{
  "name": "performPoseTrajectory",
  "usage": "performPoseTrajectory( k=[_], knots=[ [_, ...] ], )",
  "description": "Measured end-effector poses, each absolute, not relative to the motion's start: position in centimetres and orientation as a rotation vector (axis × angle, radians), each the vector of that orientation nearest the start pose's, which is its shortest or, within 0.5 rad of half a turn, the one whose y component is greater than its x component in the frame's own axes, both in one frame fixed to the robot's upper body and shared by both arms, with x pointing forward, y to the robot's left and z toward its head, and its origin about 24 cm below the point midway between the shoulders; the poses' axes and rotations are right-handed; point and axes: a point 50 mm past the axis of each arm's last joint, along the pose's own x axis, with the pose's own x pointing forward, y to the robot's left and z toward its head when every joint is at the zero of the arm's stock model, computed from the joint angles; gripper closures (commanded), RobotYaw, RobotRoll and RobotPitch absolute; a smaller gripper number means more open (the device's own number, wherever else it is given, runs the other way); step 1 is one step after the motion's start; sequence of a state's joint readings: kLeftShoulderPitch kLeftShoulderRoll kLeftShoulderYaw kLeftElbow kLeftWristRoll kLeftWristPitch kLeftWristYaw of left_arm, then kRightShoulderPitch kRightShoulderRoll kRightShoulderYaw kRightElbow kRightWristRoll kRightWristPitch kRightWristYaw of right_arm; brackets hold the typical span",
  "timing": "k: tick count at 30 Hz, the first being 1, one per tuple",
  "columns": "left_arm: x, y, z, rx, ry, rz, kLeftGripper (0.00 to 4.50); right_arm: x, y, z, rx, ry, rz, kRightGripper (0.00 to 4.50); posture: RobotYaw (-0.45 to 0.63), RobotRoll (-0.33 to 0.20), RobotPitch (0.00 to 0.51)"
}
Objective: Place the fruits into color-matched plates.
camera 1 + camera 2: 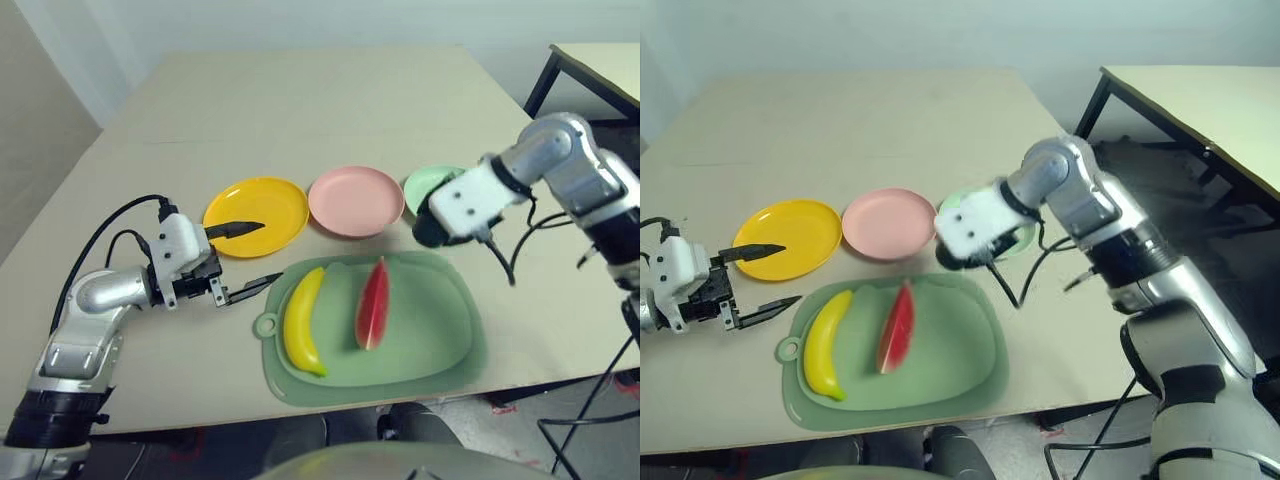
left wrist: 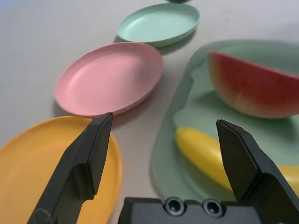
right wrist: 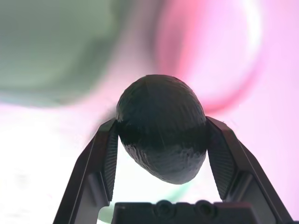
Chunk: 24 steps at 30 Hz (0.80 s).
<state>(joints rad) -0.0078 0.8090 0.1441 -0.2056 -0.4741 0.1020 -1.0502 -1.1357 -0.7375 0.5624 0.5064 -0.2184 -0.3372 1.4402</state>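
My right gripper pinches the avocado up in the air by the green plate. My left gripper is spread wide near the yellow plate.

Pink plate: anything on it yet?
Empty. The pink plate shows a bare surface; the watermelon wedge lies on the green mat.

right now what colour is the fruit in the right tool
Dark green, an avocado; clearest in the right wrist view.
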Motion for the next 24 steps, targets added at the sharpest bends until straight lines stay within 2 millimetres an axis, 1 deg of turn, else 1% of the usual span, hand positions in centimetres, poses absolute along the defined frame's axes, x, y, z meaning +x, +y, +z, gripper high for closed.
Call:
performPoseTrajectory(
  k=[4, 8, 12, 19, 23, 24],
  knots=[
    [22.3, 23.2, 14.3, 0.302, 0.092, -1.09, 0.0, 36.4, -15.2, 21.6, -1.59, 0.223, 1.353, 1.51, 0.06, 0.0, 0.009],
    [21.7, 22.5, 14.6, 0.248, 0.145, -1.151, 0.0, 37.6, -15.6, 20.5, -1.594, 0.238, 1.278, 1.51, 0.06, 0.0, 0.008],
    [21.3, 22.1, 14.7, 0.224, 0.173, -1.183, 0.0, 38.2, -16.1, 19.8, -1.595, 0.253, 1.235, 1.51, 0.06, 0.0, 0.008],
    [21.5, 22.1, 14.8, 0.263, 0.176, -1.163, 0.0, 39.0, -17.1, 18.2, -1.662, 0.284, 1.139, 1.51, 0.06, 0.0, 0.008],
    [21.6, 22.2, 14.8, 0.28, 0.181, -1.157, 0.0, 39.1, -17.3, 17.4, -1.679, 0.297, 1.126, 1.51, 0.06, 0.0, 0.008],
    [21.6, 22.2, 14.8, 0.29, 0.181, -1.154, 0.0, 39.1, -17.3, 17.3, -1.678, 0.295, 1.126, 0.95, 0.07, 0.0, 0.007]
  ],
)
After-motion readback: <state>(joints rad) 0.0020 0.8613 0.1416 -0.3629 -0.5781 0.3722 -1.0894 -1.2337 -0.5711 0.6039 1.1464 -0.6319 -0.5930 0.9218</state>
